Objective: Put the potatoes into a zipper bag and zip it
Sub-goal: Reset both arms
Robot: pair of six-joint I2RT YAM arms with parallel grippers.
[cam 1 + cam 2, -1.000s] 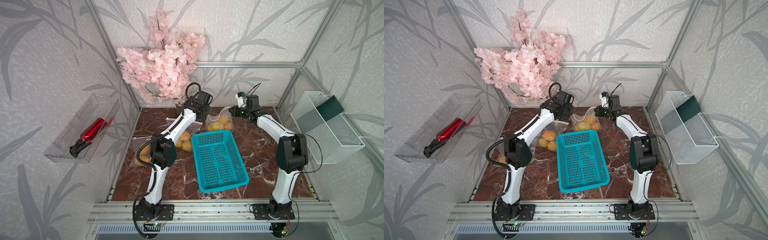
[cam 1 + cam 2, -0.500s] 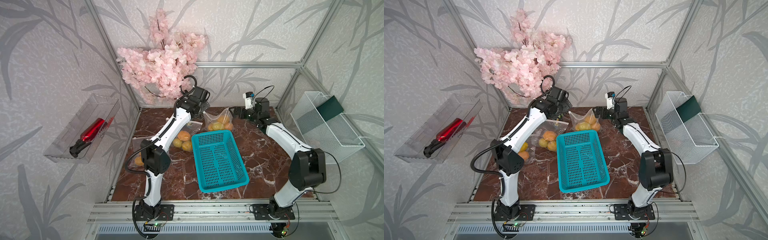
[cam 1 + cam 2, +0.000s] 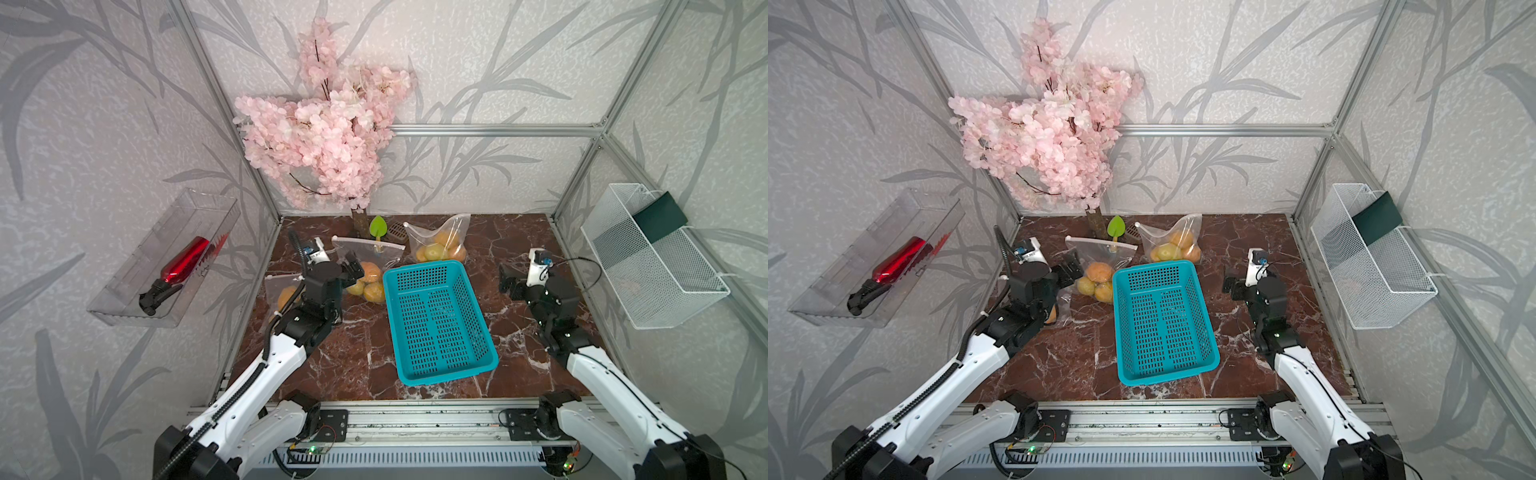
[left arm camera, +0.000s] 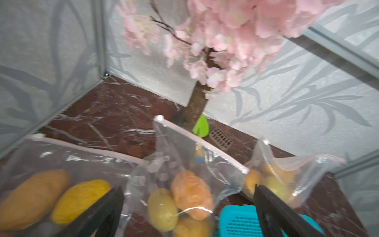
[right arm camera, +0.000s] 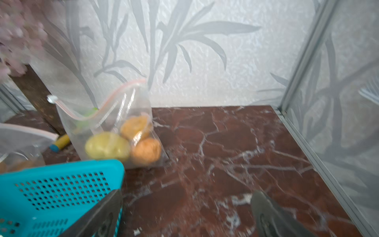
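Left bag (image 3: pixel 277 286), at the counter's (image 3: pixel 361 365) left edge: orange potatoes (image 4: pixel 80 197) inside, half hidden by my arm. My left gripper (image 3: pixel 352 268) hangs spread and empty over the middle bag (image 3: pixel 368 253), which has one greenish-yellow potato and lumpy orange ones at the bottom. Far bag (image 3: pixel 440 232) stands near the back wall, three potatoes showing. Basket (image 3: pixel 436 324) is empty. My right gripper (image 3: pixel 509 282), spread, holds nothing, well right of the basket. Judgement: bagging looks done. Seals look closed, but the far one is wavy and worth checking.
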